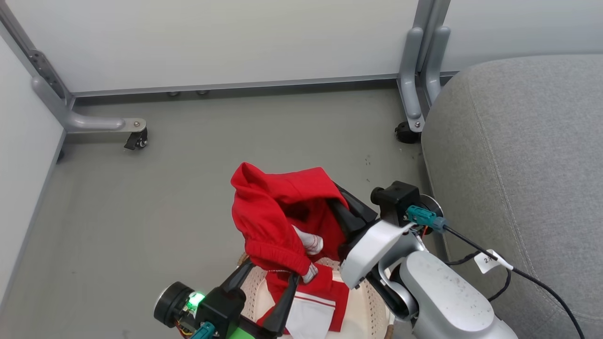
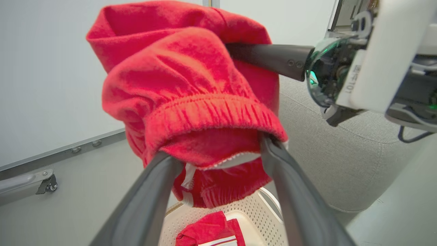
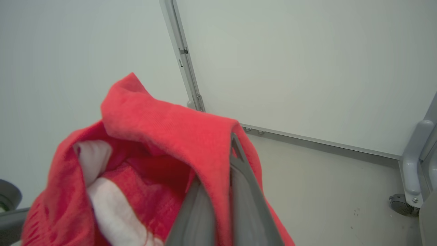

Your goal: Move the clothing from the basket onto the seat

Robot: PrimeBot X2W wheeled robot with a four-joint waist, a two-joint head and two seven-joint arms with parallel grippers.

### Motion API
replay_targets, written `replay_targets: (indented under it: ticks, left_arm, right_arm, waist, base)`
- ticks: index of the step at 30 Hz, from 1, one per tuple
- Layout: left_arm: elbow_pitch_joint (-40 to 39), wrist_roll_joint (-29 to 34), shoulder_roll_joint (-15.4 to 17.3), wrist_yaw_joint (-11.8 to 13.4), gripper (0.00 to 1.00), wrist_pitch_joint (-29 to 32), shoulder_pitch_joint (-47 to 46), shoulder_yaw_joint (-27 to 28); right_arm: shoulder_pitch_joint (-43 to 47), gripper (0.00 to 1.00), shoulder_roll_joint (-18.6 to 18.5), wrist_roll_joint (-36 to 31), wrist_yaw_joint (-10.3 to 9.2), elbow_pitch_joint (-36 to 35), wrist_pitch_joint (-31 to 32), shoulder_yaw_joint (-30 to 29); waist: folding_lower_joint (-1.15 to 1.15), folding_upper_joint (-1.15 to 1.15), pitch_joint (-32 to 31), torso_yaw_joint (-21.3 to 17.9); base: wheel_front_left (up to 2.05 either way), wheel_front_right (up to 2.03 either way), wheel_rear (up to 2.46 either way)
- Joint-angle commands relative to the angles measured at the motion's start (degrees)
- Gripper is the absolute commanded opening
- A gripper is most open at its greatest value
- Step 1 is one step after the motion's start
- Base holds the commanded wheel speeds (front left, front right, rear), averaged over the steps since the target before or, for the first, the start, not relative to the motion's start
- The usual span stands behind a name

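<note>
- While the right pincer (image 1: 340,203) is clamping together on a fold of the lifted garment (image 1: 273,212), that red piece is hanging in the air above the basket (image 1: 372,306) — clear of its rim.
- Left pincer (image 1: 273,270) — its fingers are standing apart, tips touching the garment's elastic hem.
- Second garment (image 1: 311,301) is lying inside the basket, white panel showing.
- Seat (image 1: 518,165) is standing just beside the basket, on the robot's right.
</note>
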Motion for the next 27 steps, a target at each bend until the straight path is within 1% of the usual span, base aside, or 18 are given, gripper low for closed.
replay_targets:
  ticks: [1, 9, 14, 22, 27]
  left_arm:
    - [0.18, 0.46, 0.22, -0.02, 1.00, -0.32, 0.41, -0.06]
    - [0.49, 0.34, 0.58, 0.19, 1.00, -0.35, -0.74, -0.43]
    - [0.69, 0.40, 0.96, 0.47, 1.00, -0.20, -1.53, -0.52]
    - [0.21, 0.46, 1.68, 0.66, 1.00, -0.02, -2.52, -0.75]
    - [-0.43, 0.59, 2.00, 0.70, 1.00, 0.14, -3.37, -1.19]
  right_arm:
    - [1.02, 0.00, -0.15, -0.36, 0.00, 0.00, -0.27, -0.20]
    - [0.56, 0.00, -0.16, -0.16, 0.00, -0.38, -0.53, -0.66]
    - [-0.23, 0.00, -0.17, -0.84, 0.00, -0.06, -0.95, -2.79]
    - [-1.13, 0.00, -0.44, -2.43, 0.00, 0.34, -1.69, -7.69]
    - [-1.32, 0.00, -0.49, -2.62, 0.00, 0.67, -2.14, -10.14]
  waist:
    - [0.00, 0.00, 0.22, -0.30]
    - [0.00, 0.00, 0.77, -2.06]
    - [0.00, 0.00, 1.41, -4.09]
    - [0.00, 0.00, 2.95, -9.42]
    - [0.00, 0.00, 3.85, -14.08]
  base:
    - [0.00, 0.00, 0.00]
    - [0.00, 0.00, 0.00]
    - [0.00, 0.00, 0.00]
    - [0.00, 0.00, 0.00]
    - [0.00, 0.00, 0.00]
